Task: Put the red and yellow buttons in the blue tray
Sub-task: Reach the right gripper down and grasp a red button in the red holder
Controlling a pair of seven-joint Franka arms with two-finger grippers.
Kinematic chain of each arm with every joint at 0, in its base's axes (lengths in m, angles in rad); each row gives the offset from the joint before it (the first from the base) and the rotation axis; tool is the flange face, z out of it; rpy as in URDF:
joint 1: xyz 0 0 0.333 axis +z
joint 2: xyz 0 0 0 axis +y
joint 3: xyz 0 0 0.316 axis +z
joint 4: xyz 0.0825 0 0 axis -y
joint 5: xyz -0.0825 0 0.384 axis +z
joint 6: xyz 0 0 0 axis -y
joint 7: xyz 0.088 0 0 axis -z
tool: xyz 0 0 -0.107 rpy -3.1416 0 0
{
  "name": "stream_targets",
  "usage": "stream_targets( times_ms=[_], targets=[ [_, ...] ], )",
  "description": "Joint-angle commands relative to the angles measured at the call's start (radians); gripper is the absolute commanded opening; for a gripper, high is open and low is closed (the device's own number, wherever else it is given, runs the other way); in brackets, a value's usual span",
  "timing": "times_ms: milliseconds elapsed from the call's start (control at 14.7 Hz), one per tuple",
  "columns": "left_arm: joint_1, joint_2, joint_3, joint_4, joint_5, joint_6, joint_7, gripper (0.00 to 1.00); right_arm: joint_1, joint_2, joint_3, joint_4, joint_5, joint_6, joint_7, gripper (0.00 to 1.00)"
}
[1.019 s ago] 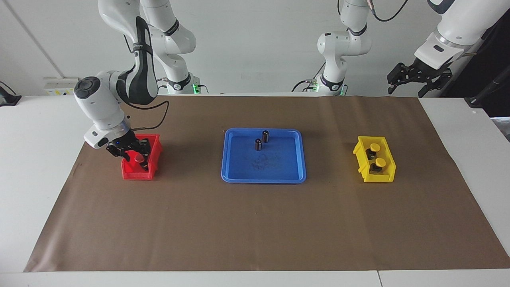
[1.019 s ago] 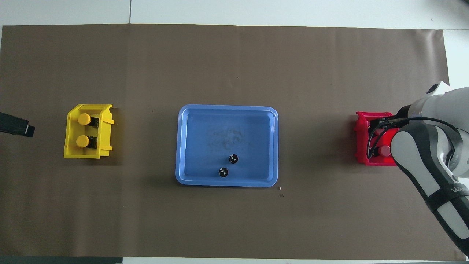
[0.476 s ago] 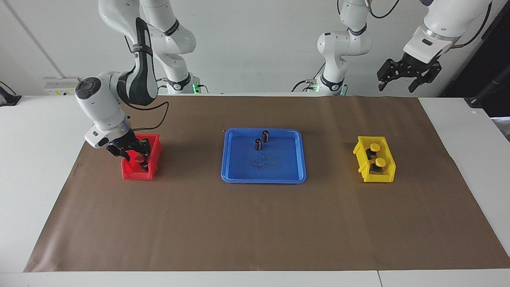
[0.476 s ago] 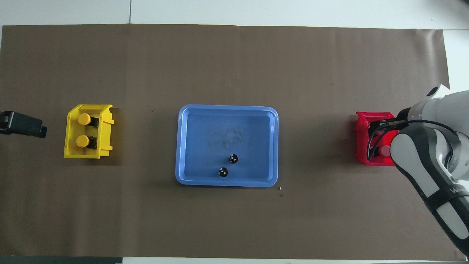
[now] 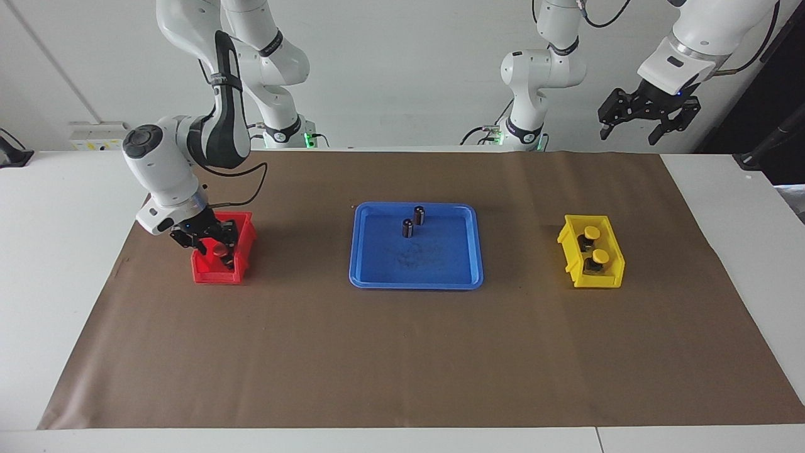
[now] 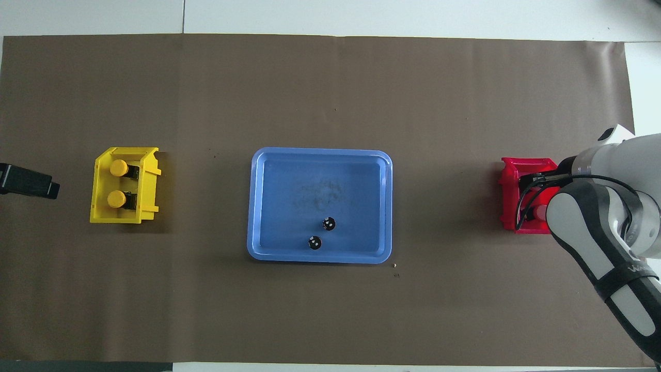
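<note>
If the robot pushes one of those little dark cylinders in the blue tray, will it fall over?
Probably yes. Each dark cylinder stands upright and looks taller than wide, so a push near its top would likely tip it. On its side, being round, it might roll until the blue tray rim stops it.

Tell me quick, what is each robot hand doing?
Left hand: open, empty, up in the air.
Right hand: down in the red bin, at a red button; grip cannot be told.

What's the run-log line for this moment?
right gripper: in red bin, at red button | left gripper: raised, open | blue tray: no buttons
</note>
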Motion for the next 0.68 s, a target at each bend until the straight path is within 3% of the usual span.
stream_targets(
  times_ms=[0, 204, 408, 612],
  targets=[
    [-0.016, -0.035, -0.003, -0.063, 0.017, 0.056, -0.141, 1.0, -0.012, -0.002, 0.008, -0.015, 0.021, 0.021, -0.031, 0.48],
    [-0.026, -0.065, -0.011, -0.161, 0.017, 0.209, -0.151, 1.0, -0.002, 0.006, 0.008, 0.018, 0.016, -0.008, -0.034, 0.19],
    [-0.035, 0.018, -0.011, -0.093, 0.031, 0.216, -0.151, 1.0, -0.015, 0.052, 0.006, 0.237, 0.004, -0.244, -0.123, 0.18],
    [-0.133, 0.116, -0.012, -0.026, 0.058, 0.208, -0.18, 1.0, 0.012, 0.06, 0.011, 0.423, -0.053, -0.439, -0.114, 0.18]
  ],
)
